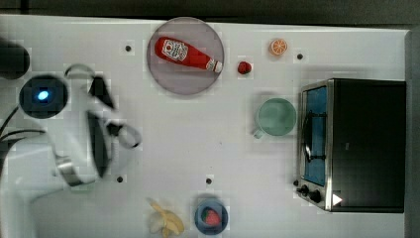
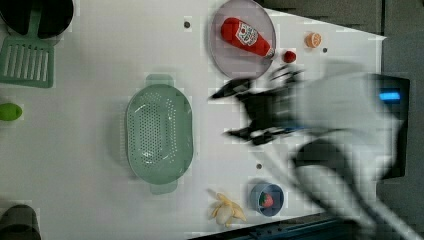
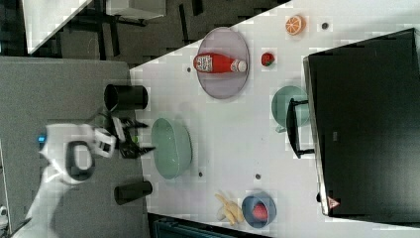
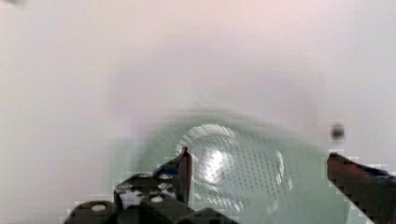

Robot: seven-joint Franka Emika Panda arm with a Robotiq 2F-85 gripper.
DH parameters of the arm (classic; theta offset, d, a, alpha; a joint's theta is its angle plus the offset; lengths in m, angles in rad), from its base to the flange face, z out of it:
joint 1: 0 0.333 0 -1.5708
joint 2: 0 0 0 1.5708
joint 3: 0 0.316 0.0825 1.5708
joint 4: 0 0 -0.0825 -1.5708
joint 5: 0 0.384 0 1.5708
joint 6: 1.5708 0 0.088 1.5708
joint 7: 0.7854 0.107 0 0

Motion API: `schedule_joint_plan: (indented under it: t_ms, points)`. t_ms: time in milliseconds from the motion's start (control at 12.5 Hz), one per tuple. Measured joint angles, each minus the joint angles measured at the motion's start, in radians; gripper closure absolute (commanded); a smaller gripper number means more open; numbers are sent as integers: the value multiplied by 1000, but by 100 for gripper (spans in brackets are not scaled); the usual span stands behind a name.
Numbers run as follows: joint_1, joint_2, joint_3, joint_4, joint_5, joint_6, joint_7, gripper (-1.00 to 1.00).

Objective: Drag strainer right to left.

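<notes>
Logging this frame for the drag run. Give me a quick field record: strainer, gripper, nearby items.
strainer: pale green, upright on the white table, untouched
gripper: open, fingers spread, above the strainer, not touching
plate: holds ketchup bottle lying down
mug: green, beside the oven
banana: next to blue bowl

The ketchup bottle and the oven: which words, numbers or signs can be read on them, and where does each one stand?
Ketchup bottle: white label with dark print, too blurred to read.
Oven: red-and-white warning triangle near its corner; no words legible.
Oven knobs: no readable markings.
No other text is legible.
</notes>
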Motion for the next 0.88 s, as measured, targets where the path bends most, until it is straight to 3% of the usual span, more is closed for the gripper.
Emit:
schedule_joint_plan:
  t_ms: [240,560,880]
  points:
    - [-51,-225,-178,29,-242,-131,-257,-100]
    - [-90,-465,-382,62,-332,-353,-490,-100]
    - [-125,-575,-433,62,-431,-443,-564,-100]
